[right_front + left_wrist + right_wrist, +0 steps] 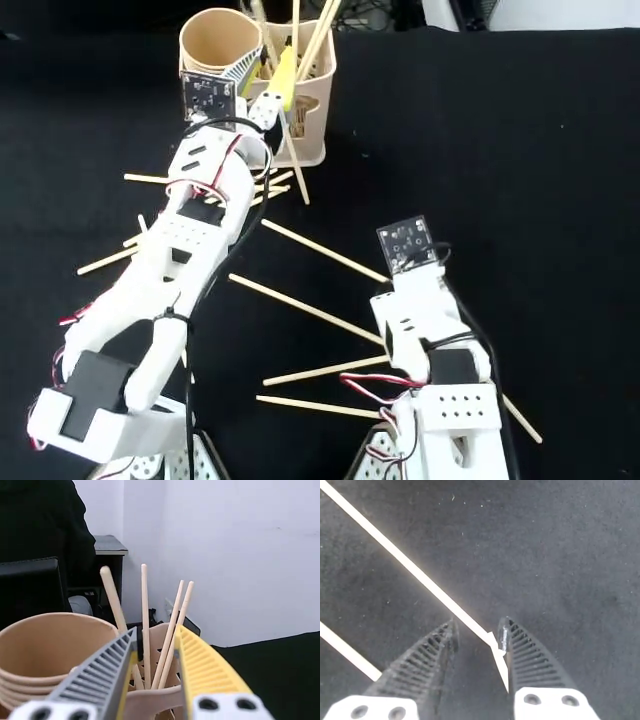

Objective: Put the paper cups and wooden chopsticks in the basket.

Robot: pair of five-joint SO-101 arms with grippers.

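We see the right pincer (477,625) spread apart astride the near end of 1 wooden chopstick (405,560) lying on the surface (570,555), its long axis running toward the frame's upper left, while the left pincer (156,630), also apart, hovers over the basket (315,125).

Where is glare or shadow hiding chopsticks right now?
High view: even light, loose chopsticks pale against the black cloth. Left wrist view: bright wall behind the sticks standing in the basket, yet readable. Right wrist view: chopstick glares near white; dark between the jaws.
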